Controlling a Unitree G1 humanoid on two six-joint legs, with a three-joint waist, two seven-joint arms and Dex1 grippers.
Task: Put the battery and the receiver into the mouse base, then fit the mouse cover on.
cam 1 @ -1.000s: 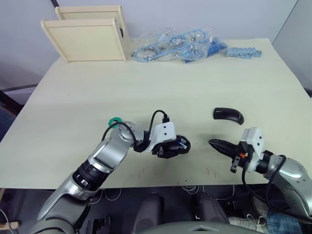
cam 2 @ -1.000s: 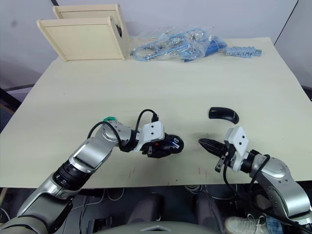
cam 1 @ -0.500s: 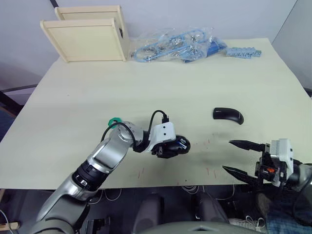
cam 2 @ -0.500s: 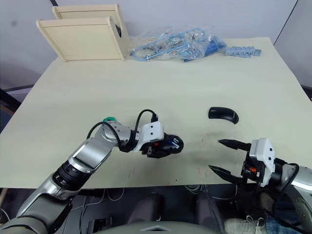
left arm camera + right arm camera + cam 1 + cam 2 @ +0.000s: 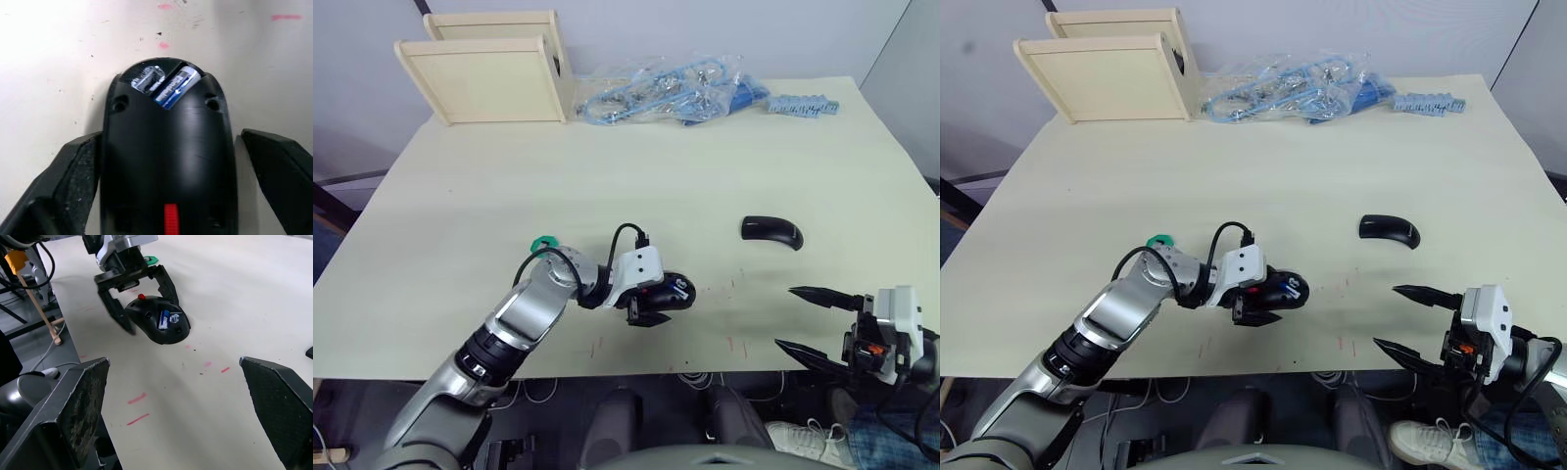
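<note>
The mouse base (image 5: 666, 293) lies near the table's front edge, a black oval shell with a red part. The blue-banded battery (image 5: 175, 88) sits in its slot. A small silvery piece (image 5: 146, 78) lies beside the battery; I cannot tell whether it is the receiver. My left gripper (image 5: 658, 299) is open, one finger on each side of the base, with a gap showing at one side. The glossy black mouse cover (image 5: 771, 231) rests alone to the right. My right gripper (image 5: 785, 317) hangs open and empty at the front right edge, well clear of the base.
A flat green disc (image 5: 541, 242) lies by my left forearm. A wooden rack stands at the back left. Clear bags of blue parts (image 5: 666, 93) and a blue strip (image 5: 803, 105) lie along the back edge. Small red marks dot the table front.
My right gripper, shut beside the base a second ago, has opened and drawn back to the front right edge. The left gripper's fingers have spread wider around the base.
</note>
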